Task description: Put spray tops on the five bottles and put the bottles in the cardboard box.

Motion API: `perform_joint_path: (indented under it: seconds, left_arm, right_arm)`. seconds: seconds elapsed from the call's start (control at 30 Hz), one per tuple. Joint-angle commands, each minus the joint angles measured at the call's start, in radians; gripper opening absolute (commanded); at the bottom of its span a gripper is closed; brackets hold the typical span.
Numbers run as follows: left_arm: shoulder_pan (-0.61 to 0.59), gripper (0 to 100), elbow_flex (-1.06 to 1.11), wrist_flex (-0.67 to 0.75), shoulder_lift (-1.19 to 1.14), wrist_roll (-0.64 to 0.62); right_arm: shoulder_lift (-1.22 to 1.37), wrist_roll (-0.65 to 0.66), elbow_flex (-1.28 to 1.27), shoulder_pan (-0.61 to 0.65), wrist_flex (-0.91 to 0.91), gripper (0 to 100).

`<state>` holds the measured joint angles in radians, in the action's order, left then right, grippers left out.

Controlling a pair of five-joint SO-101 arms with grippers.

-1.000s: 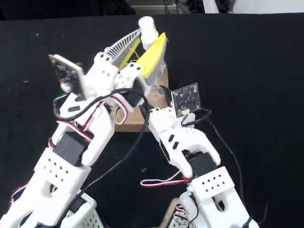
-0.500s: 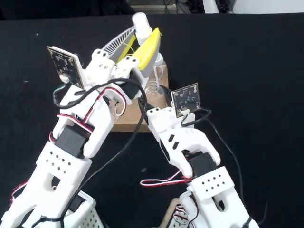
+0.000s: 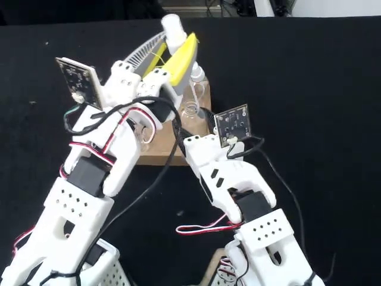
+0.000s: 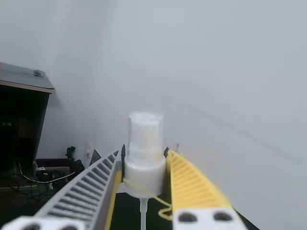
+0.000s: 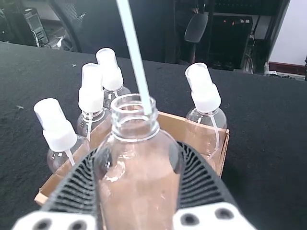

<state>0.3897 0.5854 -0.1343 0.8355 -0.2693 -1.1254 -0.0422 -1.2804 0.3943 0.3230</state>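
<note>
Spray top (image 4: 144, 153) is up high, cap upward, and its thin dip tube (image 5: 134, 52) slants down with the tip right at the mouth of the open bottle (image 5: 135, 139), looks just inside the rim. That's the relation that matters: top above, bottle below, tube not quite in line with the upright neck, so the next drop wants a straighter line. The left gripper (image 3: 177, 43) is clamped narrow on the top's collar, grey finger one side, yellow the other. Below it, the right gripper (image 5: 139, 165) grips the bottle's body, pads hugging the shoulders, over the cardboard box (image 5: 224, 141). Four capped bottles (image 5: 91, 103) stand in that box behind it, so by my read this is the last one
</note>
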Motion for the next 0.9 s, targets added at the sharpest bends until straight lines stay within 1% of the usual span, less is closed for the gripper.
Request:
perform_joint_path:
  seconds: [0.0, 0.47, 0.6, 0.87]
  left_arm:
    - [-0.041, 3, -0.071, 0.021, 0.046, -0.014]
    - [-0.035, 3, -0.065, 0.018, 0.028, -0.014]
    - [0.018, 3, -0.061, 0.017, 0.028, -0.015]
    - [0.021, 3, -0.042, 0.020, 0.028, -0.014]
  right_arm:
    - [-0.035, 0.000, 0.007, 0.014, -0.031, 1.1]
    - [-0.035, 0.005, 0.012, 0.012, -0.031, 1.1]
    - [-0.035, 0.005, 0.012, 0.009, -0.031, 1.1]
    - [-0.035, 0.003, 0.012, 0.009, -0.031, 1.1]
